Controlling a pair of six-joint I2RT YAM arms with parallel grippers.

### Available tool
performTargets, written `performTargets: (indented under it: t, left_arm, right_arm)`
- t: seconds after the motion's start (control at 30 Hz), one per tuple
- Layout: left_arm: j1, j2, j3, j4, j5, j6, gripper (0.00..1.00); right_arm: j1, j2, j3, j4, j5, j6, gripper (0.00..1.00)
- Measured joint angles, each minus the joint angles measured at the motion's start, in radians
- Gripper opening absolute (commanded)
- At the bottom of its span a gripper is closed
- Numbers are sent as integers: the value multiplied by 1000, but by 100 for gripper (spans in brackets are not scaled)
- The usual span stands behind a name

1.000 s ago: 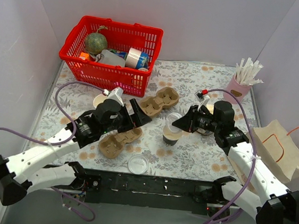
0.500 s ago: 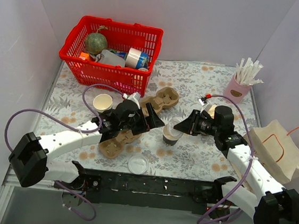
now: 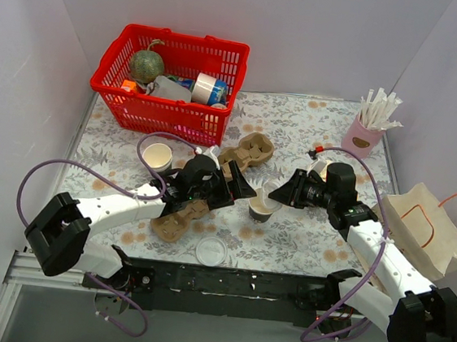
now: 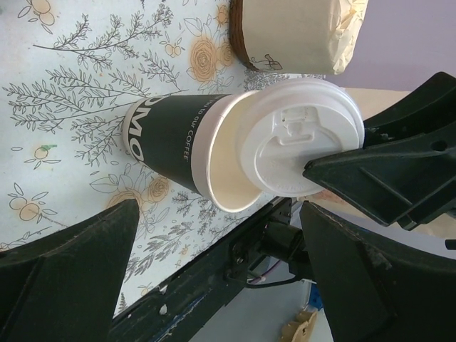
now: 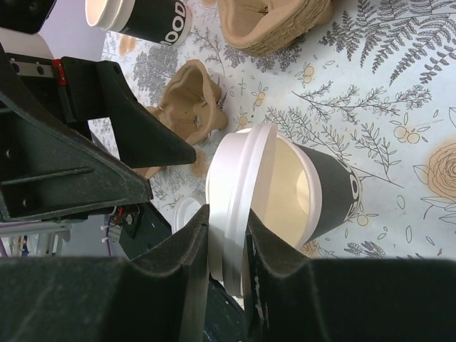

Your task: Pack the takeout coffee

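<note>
The right gripper (image 5: pixel 226 217) is pinching the white lid (image 5: pixel 229 178) by its rim. Its two fingers are pressing flat against either face, so the lid is standing on edge between them. That lid is leaning against the mouth of the takeout coffee cup (image 5: pixel 331 189) without sealing it, and the cream inside of the cup is showing past the lid's edge.

The cup itself is standing upright. Its long axis is running straight up, mouth on top and dark band below. The base is resting flat on the flowered tablecloth (image 3: pixel 311 237).

Across from it, the left gripper (image 4: pixel 219 205) is standing spread as wide as it goes and holding nothing. In the left wrist view the cup is standing just ahead, in the gap between those fingers, with its side turned to them, and neither finger is touching it.

From above, the cup is sitting between the two grippers in mid-table, with the right one on its lid and the left one just beside its wall. Both are about equally near.

By my reading, the lid is meeting the rim at an angle, so seating it is depending on squaring the two. The paper bag (image 3: pixel 427 224) is lying well apart, at the right edge.
</note>
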Motion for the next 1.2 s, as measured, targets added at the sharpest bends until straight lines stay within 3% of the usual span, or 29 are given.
performTargets:
  t: [0.43, 1.2]
  left_arm:
    - [0, 34, 0, 2, 8, -5, 98]
    - [0, 98, 23, 3, 32, 12, 98]
  right_arm:
    - [0, 34, -7, -16, 22, -32, 51]
    - [0, -2, 61, -176, 181, -138, 54]
